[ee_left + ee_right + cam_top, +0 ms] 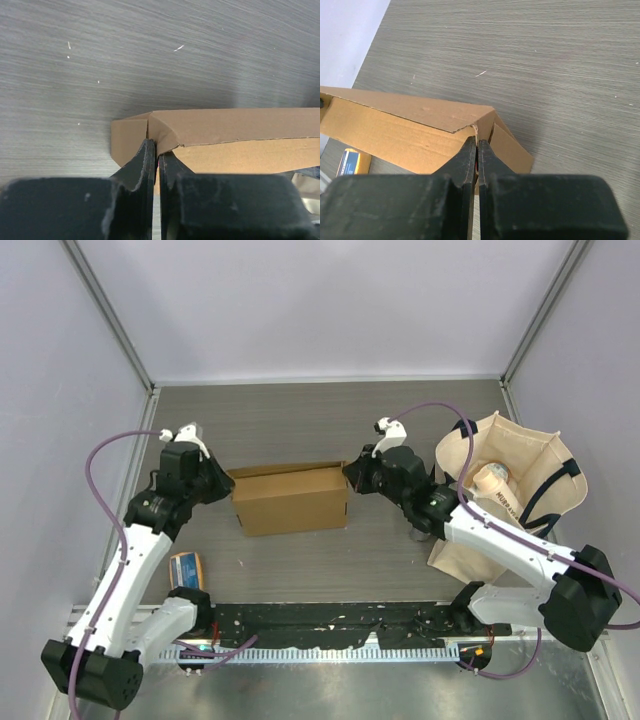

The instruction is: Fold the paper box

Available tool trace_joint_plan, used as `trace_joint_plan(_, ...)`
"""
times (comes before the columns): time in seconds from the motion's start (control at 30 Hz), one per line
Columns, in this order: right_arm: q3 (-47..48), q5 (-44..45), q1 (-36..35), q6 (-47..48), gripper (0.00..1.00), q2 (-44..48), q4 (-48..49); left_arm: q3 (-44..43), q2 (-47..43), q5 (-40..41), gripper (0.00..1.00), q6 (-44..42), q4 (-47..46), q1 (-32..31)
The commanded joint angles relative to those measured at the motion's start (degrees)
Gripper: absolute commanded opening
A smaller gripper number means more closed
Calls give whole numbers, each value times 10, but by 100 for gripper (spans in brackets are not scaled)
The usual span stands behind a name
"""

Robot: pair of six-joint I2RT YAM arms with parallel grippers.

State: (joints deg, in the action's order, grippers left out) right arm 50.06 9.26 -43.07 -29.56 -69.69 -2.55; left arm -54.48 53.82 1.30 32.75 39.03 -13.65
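Both the left fingers (pixel 142 167) and right fingers (pixel 464 162) are closed tight, apparently pinching opposite ends of the paper box (pixel 290 502).

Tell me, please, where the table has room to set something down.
Bare table: the far strip between the paper box and back wall, and the near strip between box and black rail. Crowded: tote bag at right, small packet near left.

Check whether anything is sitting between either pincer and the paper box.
Nothing visible does. The left pincer is closed at the left end of the paper box and the right pincer at its right end, tips against the cardboard. The tote bag and the packet lie off to the sides.
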Motion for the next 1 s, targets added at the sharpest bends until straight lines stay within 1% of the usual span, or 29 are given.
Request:
trace_joint_plan(0.0,-60,-37,-5,42,1,7,-28,34,-20,12,11,41,112,1)
trace_joint_plan(0.07,-60,-36,-7,49,1,6,-23,40,-38,12,16,48,107,1)
trace_joint_plan(0.1,-59,-33,-8,55,1,6,-24,44,-42,5,23,47,106,1)
trace_joint_plan(0.17,-58,-21,-9,61,1,9,-27,39,-54,-1,28,46,112,2)
trace_joint_plan(0.2,-58,-20,-9,63,1,10,-29,36,-58,-3,36,45,113,2)
trace_joint_plan(0.27,-58,-13,-10,64,1,17,-30,26,-74,-27,43,36,114,1)
trace_joint_plan(0.3,-57,-13,-9,65,1,18,-31,24,-80,-37,53,29,112,1)
trace_joint_plan(0.37,-53,-14,-10,68,2,21,-33,15,-94,-65,61,20,101,2)
trace_joint_plan(0.4,-50,-17,-11,67,1,21,-33,11,-106,-73,67,13,98,1)
trace_joint_plan(0.5,-43,-23,-16,67,2,18,-32,-11,-121,-103,74,-4,87,1)
trace_joint_plan(0.6,-38,-21,-20,70,4,14,-36,-36,-130,-129,78,-10,71,2)
trace_joint_plan(0.73,-35,-22,-21,73,7,17,-41,-77,-123,-122,77,0,48,1)
trace_joint_plan(0.77,-34,-21,-23,72,8,17,-41,-90,-120,-129,76,6,26,1)
trace_joint_plan(0.83,-30,-25,-22,72,9,18,-40,-93,-101,-151,74,34,-13,1)
trace_joint_plan(0.87,-29,-27,-23,72,9,18,-40,-90,-92,-167,74,48,-55,1)
trace_joint_plan(0.93,-22,-28,-24,72,10,17,-45,-85,-62,-203,68,70,-90,2)
trace_joint_plan(0.97,-20,-29,-25,72,11,17,-46,-83,-31,-211,65,76,-118,1)
